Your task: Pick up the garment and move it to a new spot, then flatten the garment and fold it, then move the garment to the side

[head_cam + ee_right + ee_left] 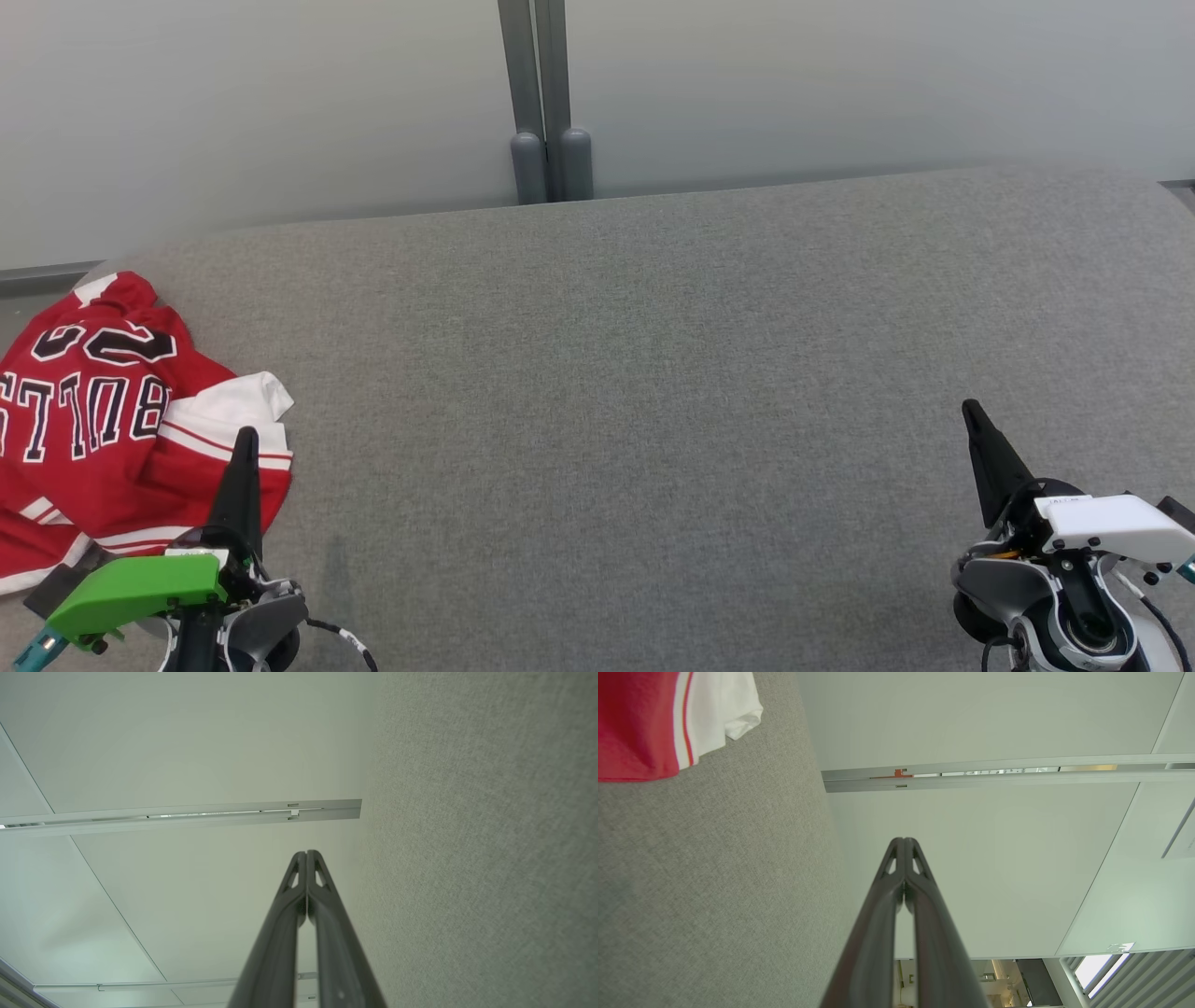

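A red garment (103, 420) with black-and-white lettering and white sleeves lies crumpled at the left edge of the grey table (635, 392). My left gripper (246, 437) hovers at the lower left, right beside the garment's white sleeve, shut with nothing in it. In the left wrist view the shut left gripper (904, 840) points past the table edge, with the garment (640, 723) at the top left. My right gripper (969, 407) sits at the lower right, shut and empty, far from the garment. The right wrist view has the right gripper (306, 852) closed beside the grey cloth surface.
A pale wall with a grey vertical post (541, 103) stands behind the table's far edge. The table's grey fabric stretches bare from the garment to the right side.
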`<state>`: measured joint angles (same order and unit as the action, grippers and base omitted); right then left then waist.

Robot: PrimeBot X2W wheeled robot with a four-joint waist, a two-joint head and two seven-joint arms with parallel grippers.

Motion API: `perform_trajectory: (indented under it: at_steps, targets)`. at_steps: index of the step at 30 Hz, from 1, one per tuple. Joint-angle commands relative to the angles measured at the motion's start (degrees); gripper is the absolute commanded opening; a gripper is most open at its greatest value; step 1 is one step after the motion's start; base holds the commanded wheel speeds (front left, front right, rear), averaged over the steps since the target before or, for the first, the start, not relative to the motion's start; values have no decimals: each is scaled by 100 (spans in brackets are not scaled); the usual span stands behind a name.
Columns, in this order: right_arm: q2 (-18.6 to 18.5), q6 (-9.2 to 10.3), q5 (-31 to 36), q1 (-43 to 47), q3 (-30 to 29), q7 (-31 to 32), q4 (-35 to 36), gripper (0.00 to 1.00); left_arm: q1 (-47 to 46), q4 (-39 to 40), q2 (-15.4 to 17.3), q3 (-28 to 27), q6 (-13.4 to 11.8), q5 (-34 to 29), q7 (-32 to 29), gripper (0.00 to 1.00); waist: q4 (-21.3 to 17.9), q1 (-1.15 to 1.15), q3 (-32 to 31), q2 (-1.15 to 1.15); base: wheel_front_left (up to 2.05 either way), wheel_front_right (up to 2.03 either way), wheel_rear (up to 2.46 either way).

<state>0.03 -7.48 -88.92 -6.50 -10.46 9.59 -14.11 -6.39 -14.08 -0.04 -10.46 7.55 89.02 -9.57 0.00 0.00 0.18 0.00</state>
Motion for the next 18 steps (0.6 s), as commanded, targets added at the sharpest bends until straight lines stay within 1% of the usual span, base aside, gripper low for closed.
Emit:
perform_trajectory:
  at_steps: [1,5,6,10,18]
  targets:
    - [-23,-18,-9,-66,-4,15,12,0,-85,7,39,-6,4,-40,-22,0,0,0,0,0,0,0,0]
    - [-23,-18,-9,-66,-4,15,12,0,-85,7,39,-4,4,-40,-22,0,0,0,0,0,0,0,0]
    - [0,0,0,0,1,-1,0,100,0,0,0,1,0,0,1,100,0,0,0,0,0,0,0]
    - [35,2,5,129,28,-27,-130,100,128,-135,-45,25,0,-2,34,100,1,0,0,0,0,0,0]
    - [22,1,170,187,267,-294,-34,100,178,-59,-38,242,-4,-94,300,100,8,0,-3,0,0,0,0]
